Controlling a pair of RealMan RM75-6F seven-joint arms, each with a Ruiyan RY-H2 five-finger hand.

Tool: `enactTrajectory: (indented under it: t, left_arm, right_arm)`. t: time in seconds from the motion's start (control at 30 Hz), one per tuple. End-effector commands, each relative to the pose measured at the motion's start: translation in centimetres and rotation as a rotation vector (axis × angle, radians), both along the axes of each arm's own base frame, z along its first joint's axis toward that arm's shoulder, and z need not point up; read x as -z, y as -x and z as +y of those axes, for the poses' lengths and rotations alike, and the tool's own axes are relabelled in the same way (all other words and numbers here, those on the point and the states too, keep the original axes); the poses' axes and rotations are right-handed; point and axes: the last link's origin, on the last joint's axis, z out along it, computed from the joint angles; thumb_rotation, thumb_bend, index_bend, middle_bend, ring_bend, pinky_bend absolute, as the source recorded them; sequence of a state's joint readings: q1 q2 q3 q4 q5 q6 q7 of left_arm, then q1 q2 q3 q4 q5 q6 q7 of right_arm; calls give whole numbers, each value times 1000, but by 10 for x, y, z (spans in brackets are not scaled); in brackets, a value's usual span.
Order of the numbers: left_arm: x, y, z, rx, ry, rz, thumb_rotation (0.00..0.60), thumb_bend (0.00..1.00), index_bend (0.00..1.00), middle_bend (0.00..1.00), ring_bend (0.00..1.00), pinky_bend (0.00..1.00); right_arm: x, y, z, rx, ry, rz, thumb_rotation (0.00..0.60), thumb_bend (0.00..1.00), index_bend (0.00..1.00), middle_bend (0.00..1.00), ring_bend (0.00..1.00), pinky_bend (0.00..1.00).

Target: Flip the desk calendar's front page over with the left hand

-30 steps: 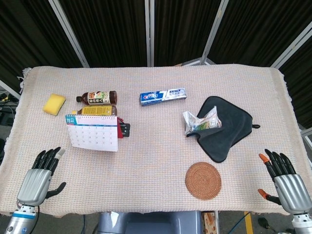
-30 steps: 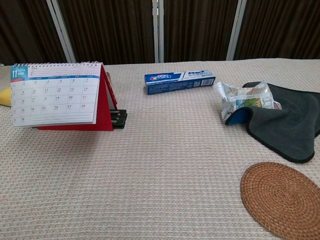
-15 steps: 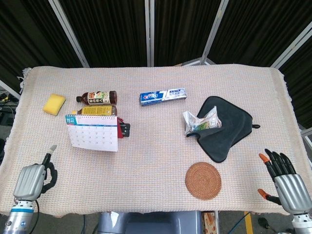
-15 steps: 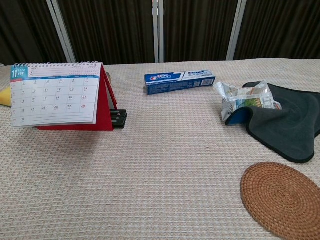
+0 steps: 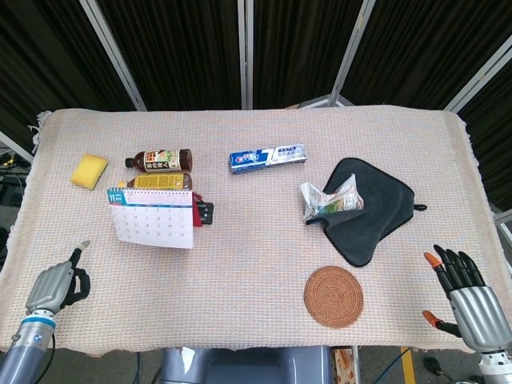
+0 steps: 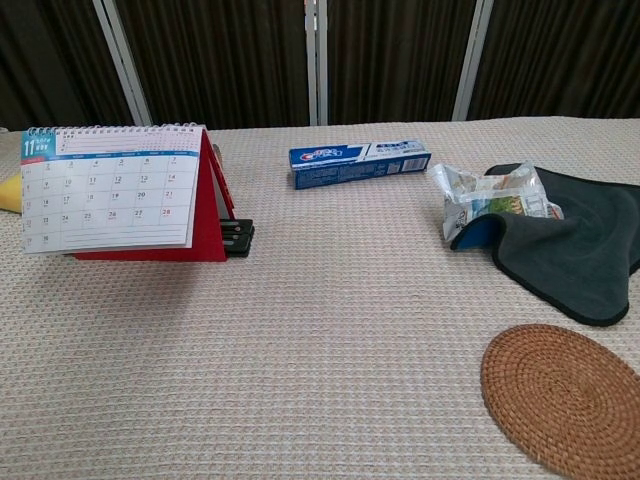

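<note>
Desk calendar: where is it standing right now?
In the head view the desk calendar stands on the table's left side, just in front of two lying bottles, with a black clip at its right; the left hand is nearer the table's front edge, apart.

A yellow sponge (image 5: 89, 170) lies well beyond the left hand (image 5: 54, 286), with two bottles (image 5: 160, 170) side by side further in. A toothpaste box (image 5: 267, 158) sits mid-tabletop at the far side. Beyond the right hand (image 5: 468, 300), a crumpled snack bag (image 5: 330, 200) rests on a dark cloth (image 5: 374, 216); a round woven coaster (image 5: 334, 297) lies just inward of that hand.
</note>
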State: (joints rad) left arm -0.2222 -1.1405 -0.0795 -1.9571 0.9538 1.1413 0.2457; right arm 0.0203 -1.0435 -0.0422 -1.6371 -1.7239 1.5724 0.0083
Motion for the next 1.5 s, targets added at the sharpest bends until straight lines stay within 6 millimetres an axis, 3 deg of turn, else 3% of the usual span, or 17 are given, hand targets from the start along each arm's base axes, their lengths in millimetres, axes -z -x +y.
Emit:
enactTrajectory:
  t: [0.03,0.23,0.87,1.13,1.5]
  left_arm:
    - [7,-3,15,1,24,3,600,720,0,708,743,630]
    - [24,-15,26,-50,29,-111,600,720,0,709,743,630]
    - [43,-41,41,-5,51,-135,600,720,0,708,743,630]
    - [41,-55,47,31,31,-139,600,720,0,708,743,630]
    - [24,-78,67,150,-47,-77,600,720,0,708,743,629]
  right_arm:
    - [0,0,0,0,0,0,600,35,0,0,0,0]
    - [0,1,-1,3,-2,0,600,35,0,0,0,0]
    - [3,2,-1,4,-8,5,600,35,0,0,0,0]
    - [5,2,-2,7,-14,13,600,36,0,0,0,0]
    - [6,3,-1,7,-15,14,600,35,0,0,0,0]
